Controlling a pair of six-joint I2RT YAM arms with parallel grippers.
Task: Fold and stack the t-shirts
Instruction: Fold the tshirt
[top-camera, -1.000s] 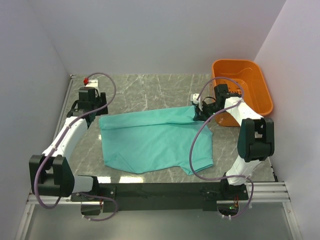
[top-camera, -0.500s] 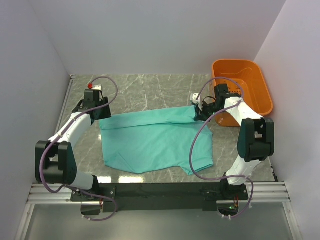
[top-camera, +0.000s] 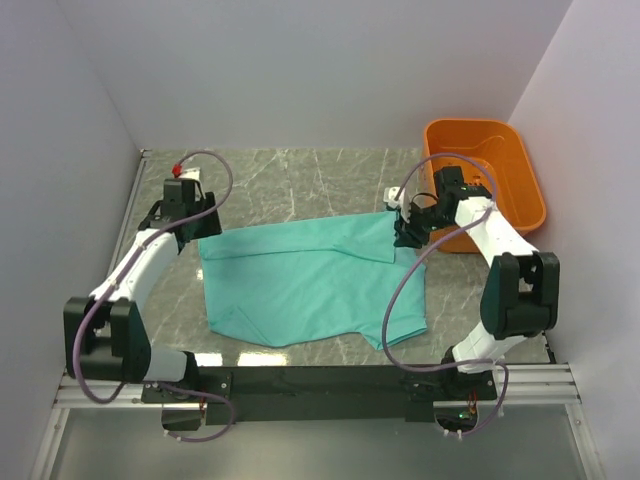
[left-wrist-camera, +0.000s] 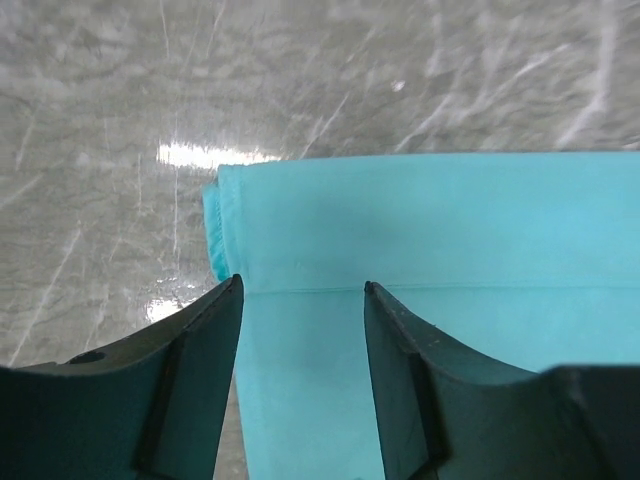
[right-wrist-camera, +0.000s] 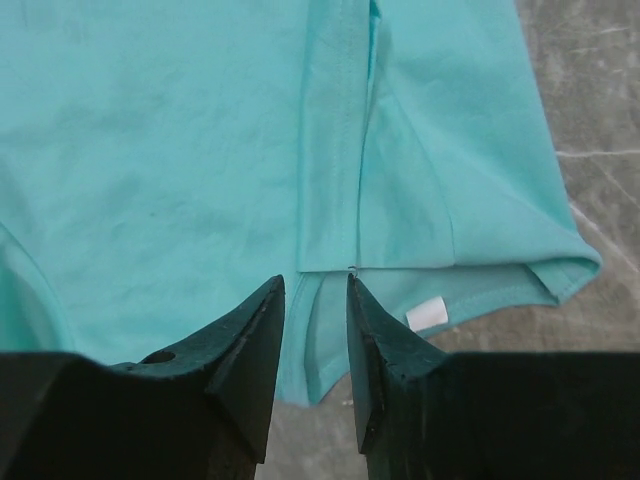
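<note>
Plain teal t-shirt (top-camera: 300, 285) flat on marble table (top-camera: 300, 180), white label (right-wrist-camera: 427, 314) showing. Left pincer (left-wrist-camera: 302, 285) apart; right pincer (right-wrist-camera: 315, 282) narrowly apart, empty.

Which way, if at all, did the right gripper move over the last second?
Yes: right gripper shifted slightly right, toward the orange basket.

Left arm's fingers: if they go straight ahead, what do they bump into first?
Probably the teal t-shirt: its edge lies right between the fingers, though how far off is unclear.
</note>
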